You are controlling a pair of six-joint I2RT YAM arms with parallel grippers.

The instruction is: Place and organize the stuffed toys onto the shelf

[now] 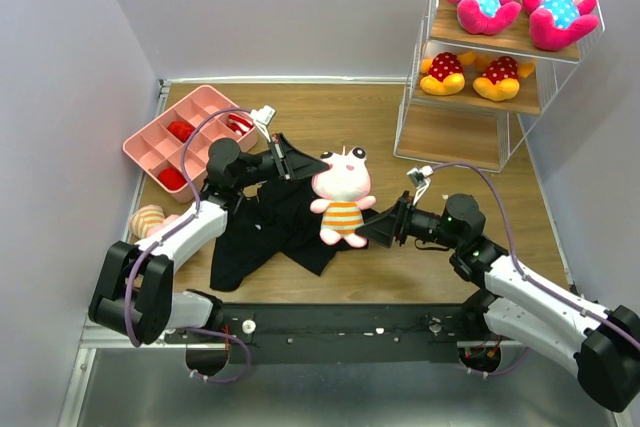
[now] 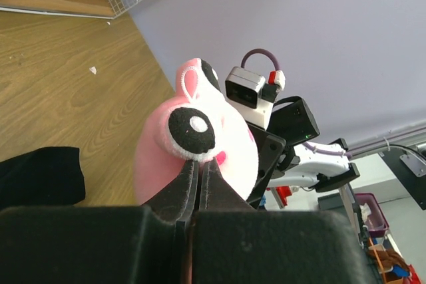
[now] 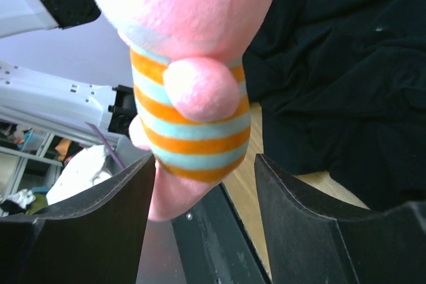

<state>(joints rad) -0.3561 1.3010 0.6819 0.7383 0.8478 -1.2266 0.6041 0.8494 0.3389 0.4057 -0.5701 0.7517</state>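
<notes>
- Left gripper (image 2: 200,164): pinched shut on the head of the pink striped doll (image 1: 342,202).
- Right gripper (image 3: 203,164): spread wide either side of its body.
- Beneath: black cloth (image 1: 270,232).
- Behind left fingers: second pink doll (image 1: 148,219), unplaced.
- Far ahead: shelf (image 1: 450,134), upper two boards filled, bottom bare; roughly two-thirds done.

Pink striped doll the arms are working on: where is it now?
Top view, mid-table: the pink striped doll is pinched at the head by the left gripper, at the black garment's right edge, with the open right gripper straddling its lower body.
</notes>
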